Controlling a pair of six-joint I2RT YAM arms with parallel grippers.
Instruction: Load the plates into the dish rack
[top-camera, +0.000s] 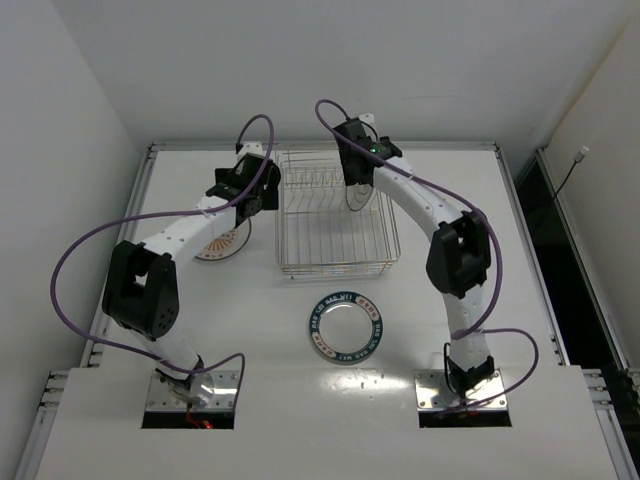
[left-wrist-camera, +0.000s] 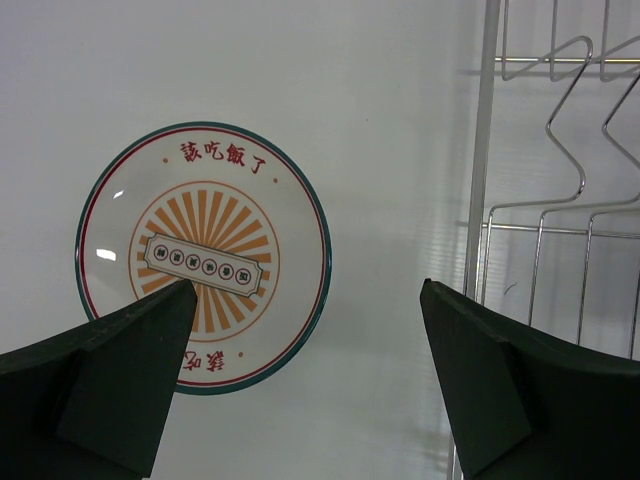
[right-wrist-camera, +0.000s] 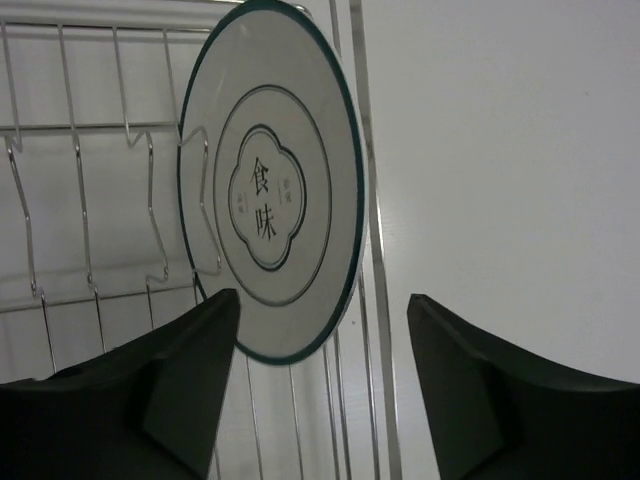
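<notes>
The plain white plate (right-wrist-camera: 272, 190) with a grey centre mark stands upright between wire dividers at the right end of the dish rack (top-camera: 335, 215). My right gripper (right-wrist-camera: 323, 296) is open just in front of its lower edge, not gripping it; in the top view it (top-camera: 353, 180) hangs over the rack's far right part. The orange sunburst plate (left-wrist-camera: 203, 255) lies flat on the table left of the rack. My left gripper (left-wrist-camera: 307, 285) is open and empty above its right edge, next to the rack's left wall (left-wrist-camera: 480, 200). The blue-rimmed plate (top-camera: 346, 327) lies flat in front of the rack.
The white table ends in a raised rim (top-camera: 150, 160) at the far and side edges. Purple cables (top-camera: 85, 250) loop off both arms. In the top view the left arm covers part of the sunburst plate (top-camera: 222, 243).
</notes>
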